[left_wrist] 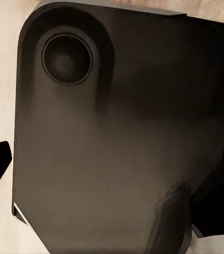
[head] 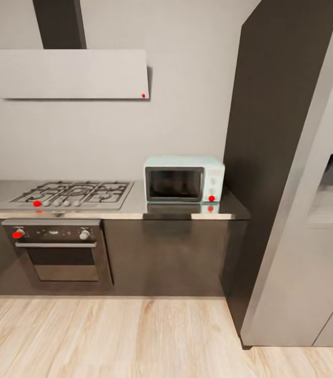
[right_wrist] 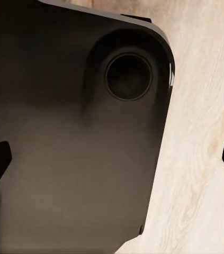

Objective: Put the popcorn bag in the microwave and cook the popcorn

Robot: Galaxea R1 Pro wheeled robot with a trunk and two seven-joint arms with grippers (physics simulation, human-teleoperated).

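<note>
Sitting on glossy grey countertop (head: 135,209): boxy mint microwave (head: 184,179), door shut.

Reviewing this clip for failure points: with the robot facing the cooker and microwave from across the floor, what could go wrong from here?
1. The microwave stands with its door shut, tight beside the tall dark cabinet; an arm opening or loading it may have little side room.
2. The countertop stretch in the head view carries a gas hob but no popcorn bag, so the robot may need to search elsewhere first.
3. The fridge juts forward at the right; the base could clip it while approaching.
</note>
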